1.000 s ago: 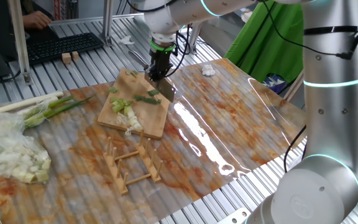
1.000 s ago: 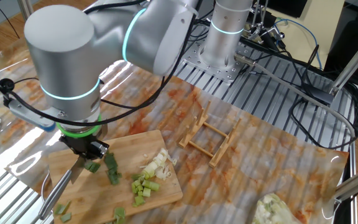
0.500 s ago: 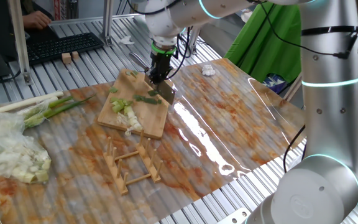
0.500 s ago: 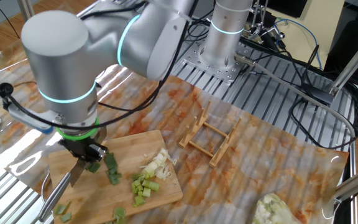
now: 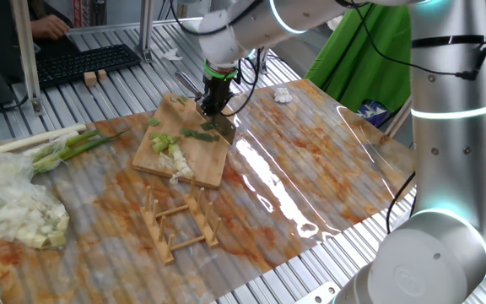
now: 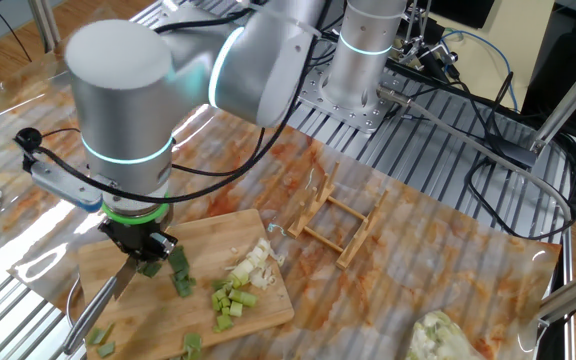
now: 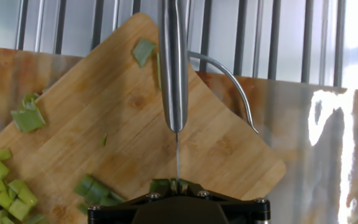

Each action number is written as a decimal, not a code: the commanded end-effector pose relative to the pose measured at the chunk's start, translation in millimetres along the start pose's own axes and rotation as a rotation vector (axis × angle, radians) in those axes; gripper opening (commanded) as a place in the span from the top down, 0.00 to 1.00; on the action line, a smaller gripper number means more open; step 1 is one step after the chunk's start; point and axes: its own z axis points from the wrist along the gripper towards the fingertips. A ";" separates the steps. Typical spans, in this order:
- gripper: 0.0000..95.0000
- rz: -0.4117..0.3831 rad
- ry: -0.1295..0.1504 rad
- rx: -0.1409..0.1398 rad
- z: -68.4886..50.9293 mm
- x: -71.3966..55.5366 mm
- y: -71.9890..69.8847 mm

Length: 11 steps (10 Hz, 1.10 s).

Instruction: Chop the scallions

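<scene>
My gripper (image 5: 212, 101) is shut on a steel knife (image 5: 225, 127) and holds it over the far right part of the wooden cutting board (image 5: 194, 165). Chopped scallions (image 5: 170, 148) lie in a pile of white and pale-green bits on the board, with a darker green piece (image 5: 199, 133) beside the blade. In the other fixed view the gripper (image 6: 138, 245) holds the knife (image 6: 96, 300) slanting down past the board (image 6: 268, 305), with scallion bits (image 6: 236, 292) to its right. In the hand view the knife (image 7: 174, 68) runs straight ahead over the board (image 7: 123, 118), with green bits (image 7: 93, 189) near the gripper (image 7: 175, 185).
A bundle of whole stalks (image 5: 57, 145) and a pale heap in clear plastic (image 5: 17, 213) lie left of the board. A wooden rack (image 5: 180, 224) stands in front of it. A keyboard (image 5: 87, 63) is at the back left. A metal loop (image 7: 229, 81) sticks out at the board's edge.
The arm has turned and shifted slightly with the knife still in its grip. The scallion bits on the board have not moved.
</scene>
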 end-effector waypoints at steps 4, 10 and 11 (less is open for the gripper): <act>1.00 0.061 -0.001 -0.071 11.8 1.8 0.3; 1.00 0.045 0.022 -0.051 -19.6 7.8 0.0; 1.00 0.046 0.023 -0.043 -26.2 9.8 0.3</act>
